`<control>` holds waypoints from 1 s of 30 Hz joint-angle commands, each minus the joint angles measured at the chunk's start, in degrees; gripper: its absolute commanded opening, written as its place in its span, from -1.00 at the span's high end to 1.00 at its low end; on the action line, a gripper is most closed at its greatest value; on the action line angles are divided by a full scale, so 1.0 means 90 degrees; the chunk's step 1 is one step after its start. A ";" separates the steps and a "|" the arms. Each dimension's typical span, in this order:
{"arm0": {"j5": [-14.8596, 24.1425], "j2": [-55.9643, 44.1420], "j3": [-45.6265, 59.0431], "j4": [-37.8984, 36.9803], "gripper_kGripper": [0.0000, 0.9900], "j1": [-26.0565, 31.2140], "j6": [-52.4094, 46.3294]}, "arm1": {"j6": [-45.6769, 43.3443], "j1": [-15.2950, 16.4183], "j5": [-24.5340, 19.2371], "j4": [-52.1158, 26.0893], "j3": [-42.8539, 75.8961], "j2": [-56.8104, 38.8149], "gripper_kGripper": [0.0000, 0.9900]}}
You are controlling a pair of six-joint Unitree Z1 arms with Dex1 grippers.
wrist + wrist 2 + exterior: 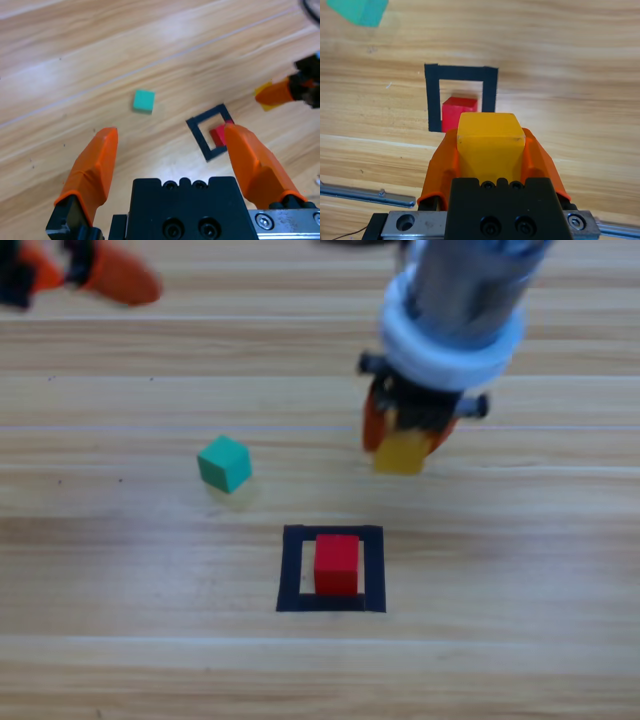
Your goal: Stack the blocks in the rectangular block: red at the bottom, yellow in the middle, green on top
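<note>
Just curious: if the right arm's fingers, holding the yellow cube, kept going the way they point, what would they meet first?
Probably the red cube inside the black tape square, just beyond the yellow cube; depth is unclear.

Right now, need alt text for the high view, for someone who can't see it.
The right tool holds the yellow cube above the wooden table, up and right of the red cube in the black tape square. The green cube sits left; the left tool waits open at top left.
</note>
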 commanded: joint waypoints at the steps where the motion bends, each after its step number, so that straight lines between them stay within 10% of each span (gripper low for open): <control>1: -0.0663 -0.0001 -0.0291 0.0547 -0.84 0.0889 0.0415 | 0.0131 0.0620 0.0108 0.0334 -0.0683 0.1214 1.00; 14: -0.1806 0.0253 -0.0252 0.0918 -0.84 0.1719 0.1060 | 0.0385 0.0805 0.0039 0.0471 -0.1015 0.1780 1.00; 30: -0.1845 0.0702 -0.0125 0.0850 -0.84 0.1797 0.1284 | 0.0434 0.0844 -0.0049 0.0481 -0.0996 0.2024 1.00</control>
